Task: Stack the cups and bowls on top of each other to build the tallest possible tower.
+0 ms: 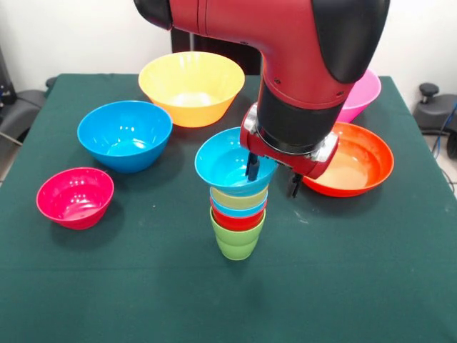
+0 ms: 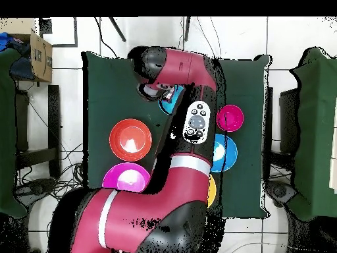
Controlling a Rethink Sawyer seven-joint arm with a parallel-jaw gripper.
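We are observing the tower standing upright near the middle of the desk. It is resting on a lime green cup, with a red cup, a light blue cup and a yellowish cup nested above; of these three only the rims are showing. A small light blue bowl is sitting on top, tilting slightly toward the camera in the front view.

The gripper is hanging over the bowl's rim on the side toward the wide red-orange bowl. One of the fingers is reaching down inside the small bowl; the other is showing outside it, beside the red-orange bowl. The fingers are standing apart with the bowl's wall between them, and they are not pressing on that wall.

The arm is covering the bowl's far rim and most of the large pink bowl. In the overhead view the arm is hiding nearly all of the tower, leaving only a sliver of light blue.

The medium blue bowl, the large yellow-orange bowl and the small magenta bowl are lying open side up, well apart from the tower.
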